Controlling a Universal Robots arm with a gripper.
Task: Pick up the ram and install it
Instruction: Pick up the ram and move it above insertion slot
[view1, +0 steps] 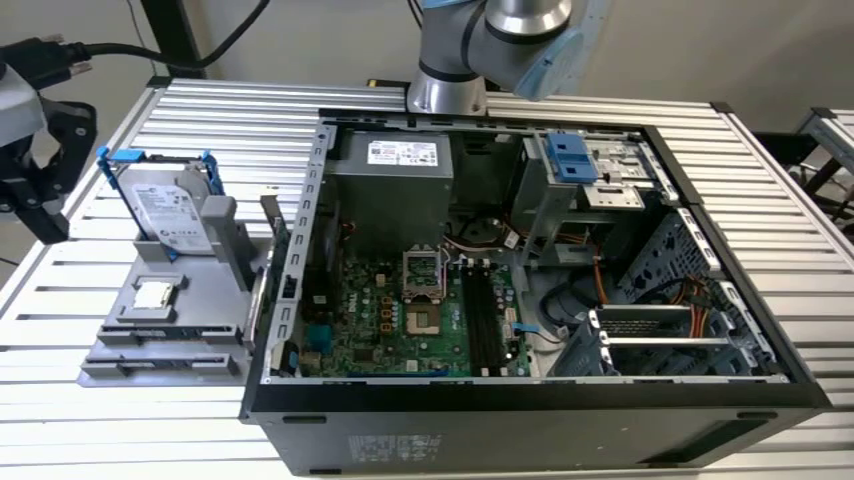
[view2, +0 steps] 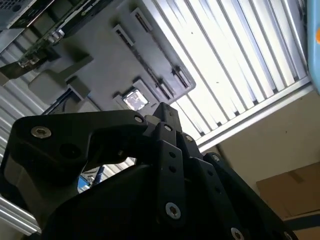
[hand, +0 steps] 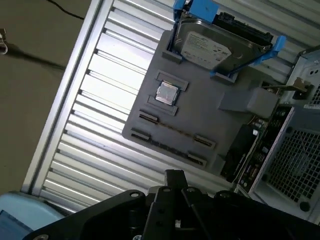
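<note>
The ram (hand: 172, 129) stands on edge in a grey fixture plate (hand: 210, 115). It reads as a thin dark strip between two small end holders, also seen in the second wrist view (view2: 152, 75). My gripper (view1: 38, 170) hangs at the exterior view's far left, above the table edge and left of the fixture plate (view1: 174, 320). Its black body lies in the foreground of both wrist views (hand: 175, 182) (view2: 162, 112), some way above the ram and apart from it. Long black memory slots (view1: 483, 318) lie on the motherboard inside the open computer case (view1: 534, 395).
A silver hard drive in a blue bracket (view1: 167, 205) stands upright at the back of the fixture plate, with a processor chip (hand: 166, 93) lying in front of it. The case wall (view1: 287, 270) borders the plate. The arm's base (view1: 447, 90) stands behind the case on the slatted table (view1: 787, 230).
</note>
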